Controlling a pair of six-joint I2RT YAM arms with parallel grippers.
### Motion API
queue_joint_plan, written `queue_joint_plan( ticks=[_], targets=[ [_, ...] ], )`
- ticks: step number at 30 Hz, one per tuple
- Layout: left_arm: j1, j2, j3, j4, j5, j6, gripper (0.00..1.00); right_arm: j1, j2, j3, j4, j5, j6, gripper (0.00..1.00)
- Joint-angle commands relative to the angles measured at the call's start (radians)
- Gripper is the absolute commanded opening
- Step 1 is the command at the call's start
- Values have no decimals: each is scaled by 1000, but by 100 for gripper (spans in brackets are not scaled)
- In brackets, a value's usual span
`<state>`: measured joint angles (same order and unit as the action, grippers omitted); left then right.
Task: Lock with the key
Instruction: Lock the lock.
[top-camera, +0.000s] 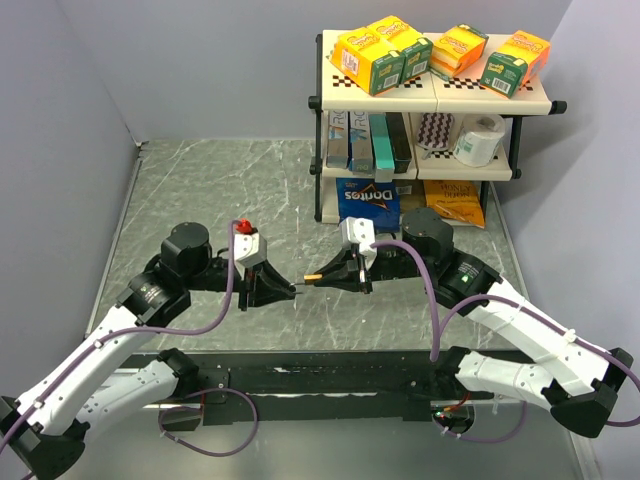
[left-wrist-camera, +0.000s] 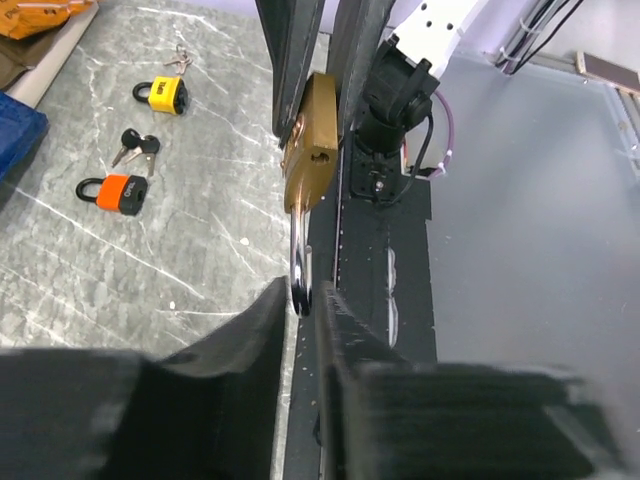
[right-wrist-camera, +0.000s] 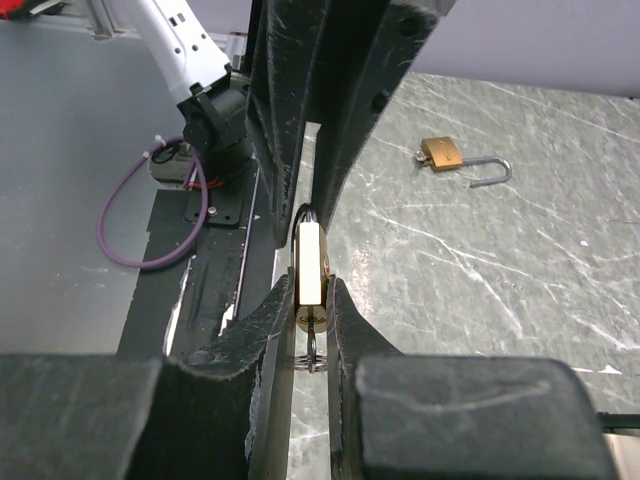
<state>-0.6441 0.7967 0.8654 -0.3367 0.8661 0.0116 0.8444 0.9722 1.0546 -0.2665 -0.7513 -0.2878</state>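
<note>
Padlock: the brass padlock (top-camera: 309, 277) is off the surface, held in the air between the two arms, in front of their bases.
Body: the right jaws are closed on the flat sides of the brass body (right-wrist-camera: 308, 272).
Shackle: the steel shackle (left-wrist-camera: 299, 262) runs from the body into the left jaws, which are closed on its bow at the very tips.
Key: a small metal piece (right-wrist-camera: 313, 352) hangs under the body. We take it for the key in the keyhole, but it is too small to be sure.
Latch: both wrist views show the shackle edge-on, so we cannot tell whether it is seated.
Step in hand (our judgement): take the padlock by its shackle with the left jaws, so the right jaws can let go and grip anew.
How to do it well: we keep both jaws on the shackle's axis and open the right ones without twist. The left hold is on the tips only and may slip, so force should be gentle. The keyhole face must stay free.
Around: an orange padlock (left-wrist-camera: 115, 193), a yellow padlock (left-wrist-camera: 162, 95) and black-headed keys (left-wrist-camera: 135, 145) lie on the marbled surface (left-wrist-camera: 220, 250). An open brass padlock (right-wrist-camera: 445, 153) lies well apart.
</note>
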Motion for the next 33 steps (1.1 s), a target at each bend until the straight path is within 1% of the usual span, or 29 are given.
queue_joint_plan(
  ticks=[1,2,3,5,6,8,9,10,11,12,15,21,23,26,28,29,30,31,33],
  targets=[
    [-8,4,-6,47,11,-4,16,4,-12,16,72,-14,15,0],
    [-8,4,-5,45,4,-5,5,4,-12,16,69,-14,15,0],
    [-8,6,-3,47,-1,-30,1,4,-10,16,67,-13,13,0],
    [-8,4,6,36,-6,-39,1,1,-6,21,58,6,32,0],
    [-6,7,10,30,4,-44,1,1,-6,21,53,18,41,12],
    [-6,9,26,-4,22,-45,1,-11,-6,21,41,55,61,32],
    [-6,7,29,-15,40,-35,1,-16,-9,22,21,64,64,53],
    [-6,4,30,-22,45,-30,1,-25,-10,28,10,72,67,59],
    [-5,1,30,-47,48,-22,1,-33,-9,33,-3,73,75,63],
    [-6,-2,29,-57,51,20,1,-50,-4,39,-22,76,79,67],
    [-6,-5,32,-93,62,54,1,-91,3,53,-45,72,102,73],
    [-5,7,41,-76,86,22,1,-108,13,76,-76,43,82,75],
    [-6,10,43,-65,70,-4,1,-107,10,76,-89,33,62,76],
    [-6,13,53,-55,60,-4,1,-108,-3,77,-114,9,29,78],
    [-5,19,66,-48,59,-4,1,-107,-6,84,-137,-25,0,79],
    [-5,24,69,-44,57,-40,1,-108,-6,84,-163,-40,-11,79],
    [-5,25,76,-41,59,-42,1,-107,-6,82,-177,-58,-25,79],
    [-5,29,81,-35,62,-42,1,-108,-7,81,-189,-103,-65,80],
    [-5,38,92,-32,63,-44,1,-97,-9,64,-209,-118,-83,81]
  ],
)
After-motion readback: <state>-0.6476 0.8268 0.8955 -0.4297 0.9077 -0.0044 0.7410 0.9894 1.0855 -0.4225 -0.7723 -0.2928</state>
